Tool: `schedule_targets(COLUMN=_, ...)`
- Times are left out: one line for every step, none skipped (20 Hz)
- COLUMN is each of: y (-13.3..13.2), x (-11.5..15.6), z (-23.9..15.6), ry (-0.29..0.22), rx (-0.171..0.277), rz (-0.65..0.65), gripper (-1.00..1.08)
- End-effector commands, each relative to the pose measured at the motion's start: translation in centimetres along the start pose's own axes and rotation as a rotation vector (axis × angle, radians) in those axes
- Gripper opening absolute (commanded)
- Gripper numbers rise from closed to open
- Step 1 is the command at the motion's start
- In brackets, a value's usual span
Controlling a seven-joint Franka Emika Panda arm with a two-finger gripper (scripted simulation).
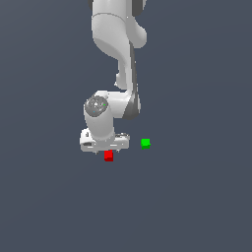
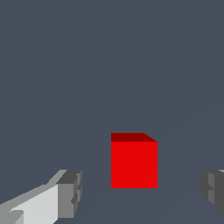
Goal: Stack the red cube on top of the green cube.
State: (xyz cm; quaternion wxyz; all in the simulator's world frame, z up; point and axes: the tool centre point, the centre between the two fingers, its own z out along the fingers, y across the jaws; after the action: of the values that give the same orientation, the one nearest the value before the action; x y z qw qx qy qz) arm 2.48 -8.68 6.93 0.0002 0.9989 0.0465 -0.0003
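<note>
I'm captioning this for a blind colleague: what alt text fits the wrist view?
A red cube sits on a plain grey surface, centred in the gap of the open gripper. The gripper's two grey fingertips frame it on either side without touching it. No green cube appears in this view.

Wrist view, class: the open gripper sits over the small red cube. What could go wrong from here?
1. The small bright-red cube sits between the grey fingertips but nearer one, so the white gripper, closing, may push it sideways.
2. In the exterior view, the small bright-green cube lies close by on the exterior view's right; a low carry might knock it.
</note>
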Motion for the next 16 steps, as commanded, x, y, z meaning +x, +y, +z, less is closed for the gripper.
schedule_targets(y=-0.1, x=0.1, z=-0.1, ry=0.001, rx=0.000, rz=-0.001, gripper=1.00)
schedule_targets(y=0.0, x=0.0, z=0.0, ry=0.000, rx=0.000, rz=0.000, gripper=1.00)
schedule_targets(y=0.0, x=0.0, z=0.0, ry=0.000, rx=0.000, rz=0.000, gripper=1.00)
schedule_targets(y=0.0, x=0.0, z=0.1, ry=0.000, rx=0.000, rz=0.000, gripper=1.00)
schedule_targets(y=0.0, x=0.0, z=0.3, ry=0.000, rx=0.000, rz=0.000, gripper=1.00)
schedule_targets(y=0.0, x=0.0, z=0.5, ry=0.000, rx=0.000, rz=0.000, gripper=1.00)
schedule_targets(y=0.0, x=0.0, z=0.9, ry=0.000, rx=0.000, rz=0.000, gripper=1.00)
schedule_targets(y=0.0, x=0.0, z=1.2, ry=0.000, rx=0.000, rz=0.000, gripper=1.00)
schedule_targets(y=0.0, x=0.0, z=1.7, ry=0.000, rx=0.000, rz=0.000, gripper=1.00)
schedule_targets(y=-0.1, x=0.0, z=2.2, ry=0.000, rx=0.000, rz=0.000, gripper=1.00)
schedule_targets(y=-0.1, x=0.0, z=2.8, ry=0.000, rx=0.000, rz=0.000, gripper=1.00)
schedule_targets(y=-0.1, x=-0.1, z=3.3, ry=0.000, rx=0.000, rz=-0.001, gripper=1.00)
schedule_targets(y=-0.1, x=-0.1, z=3.8, ry=0.000, rx=0.000, rz=-0.001, gripper=1.00)
schedule_targets(y=-0.1, x=-0.1, z=4.2, ry=0.000, rx=0.000, rz=-0.001, gripper=1.00)
schedule_targets(y=-0.1, x=-0.1, z=4.5, ry=0.000, rx=0.000, rz=-0.001, gripper=1.00)
schedule_targets(y=-0.1, x=-0.1, z=4.7, ry=0.000, rx=0.000, rz=-0.001, gripper=1.00)
